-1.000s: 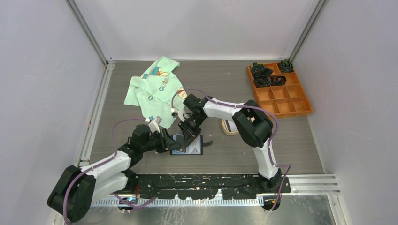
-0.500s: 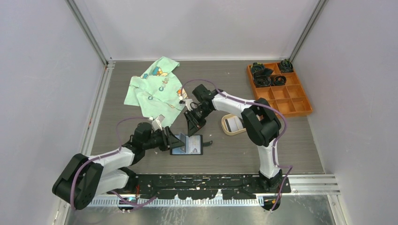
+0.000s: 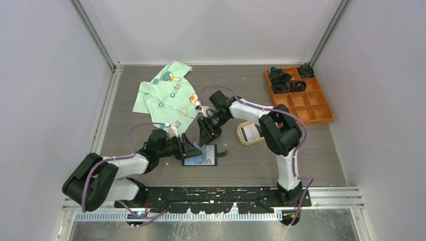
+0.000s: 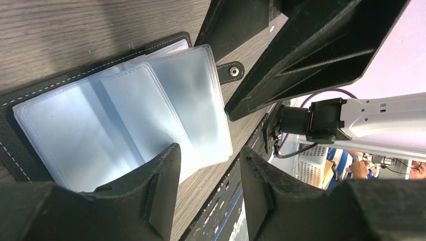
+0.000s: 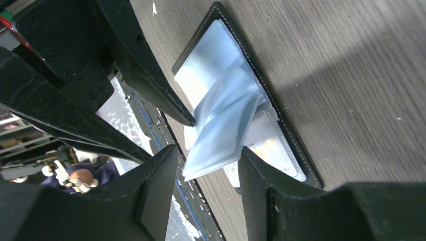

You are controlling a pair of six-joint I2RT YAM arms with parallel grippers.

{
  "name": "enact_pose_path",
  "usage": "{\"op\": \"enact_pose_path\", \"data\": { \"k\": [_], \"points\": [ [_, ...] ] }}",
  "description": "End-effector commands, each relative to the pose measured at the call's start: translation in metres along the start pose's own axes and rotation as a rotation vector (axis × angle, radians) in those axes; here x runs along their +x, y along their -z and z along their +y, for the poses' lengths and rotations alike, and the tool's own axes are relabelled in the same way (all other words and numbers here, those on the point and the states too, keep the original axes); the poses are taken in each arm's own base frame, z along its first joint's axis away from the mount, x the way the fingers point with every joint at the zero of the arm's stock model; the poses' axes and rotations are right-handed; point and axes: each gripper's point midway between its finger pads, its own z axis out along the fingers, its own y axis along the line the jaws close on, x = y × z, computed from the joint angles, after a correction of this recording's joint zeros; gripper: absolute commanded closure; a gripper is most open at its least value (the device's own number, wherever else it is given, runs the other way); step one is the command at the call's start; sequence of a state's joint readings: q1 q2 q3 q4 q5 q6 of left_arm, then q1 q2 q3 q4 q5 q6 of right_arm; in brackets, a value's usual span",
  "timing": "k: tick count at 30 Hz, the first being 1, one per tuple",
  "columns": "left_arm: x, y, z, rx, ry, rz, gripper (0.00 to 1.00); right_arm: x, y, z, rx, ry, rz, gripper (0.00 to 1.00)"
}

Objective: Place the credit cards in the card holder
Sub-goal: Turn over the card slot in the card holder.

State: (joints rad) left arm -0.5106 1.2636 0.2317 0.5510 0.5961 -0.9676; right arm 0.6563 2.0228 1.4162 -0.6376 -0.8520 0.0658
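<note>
Card holder (image 5: 221, 95) open on table (image 5: 351, 75); clear sleeves fanned up (one card (image 5: 266, 145) beneath). Right gripper (image 5: 208, 155) fingers parted.

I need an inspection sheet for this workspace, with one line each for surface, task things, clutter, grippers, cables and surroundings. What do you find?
Surface: dark wood-grain table.
Job's things: card holder lies open with its clear sleeves fanned, and one card sits under them. Another credit card rests in the beige oval tray.
Clutter: green printed cloth at far left; orange compartment tray at far right, with black items in its far cells.
Grippers: left gripper and right gripper are both open at the holder, gripping nothing.
Cables: purple cables loop along both arms.
Surroundings: plain grey walls.
</note>
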Motion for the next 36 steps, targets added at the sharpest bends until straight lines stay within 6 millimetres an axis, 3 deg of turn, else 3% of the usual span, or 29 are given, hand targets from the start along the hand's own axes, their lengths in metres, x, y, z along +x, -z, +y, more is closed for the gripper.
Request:
{"op": "enact_pose_path", "data": {
  "k": [1, 10, 17, 21, 27, 36],
  "points": [
    [-0.015, -0.004, -0.022, 0.075, -0.050, -0.032, 0.52, -0.003, -0.003, 0.000, -0.042, -0.042, -0.012, 0.47],
    [-0.013, 0.006, -0.015, 0.000, -0.099, -0.041, 0.53, 0.003, -0.007, -0.007, -0.033, -0.071, 0.014, 0.52],
    [-0.023, 0.038, -0.031, -0.049, -0.238, -0.123, 0.53, 0.005, -0.007, 0.017, -0.133, -0.039, 0.030, 0.54],
    [-0.023, 0.048, -0.030, -0.064, -0.253, -0.168, 0.53, 0.007, -0.008, 0.019, -0.130, -0.027, 0.045, 0.59],
    [-0.014, 0.038, -0.014, -0.073, -0.201, -0.130, 0.54, 0.008, -0.010, 0.019, -0.125, -0.025, 0.051, 0.61],
    [-0.017, 0.026, -0.001, -0.122, -0.183, -0.101, 0.55, 0.009, -0.008, 0.013, -0.077, -0.011, 0.058, 0.56]
  ]
}}
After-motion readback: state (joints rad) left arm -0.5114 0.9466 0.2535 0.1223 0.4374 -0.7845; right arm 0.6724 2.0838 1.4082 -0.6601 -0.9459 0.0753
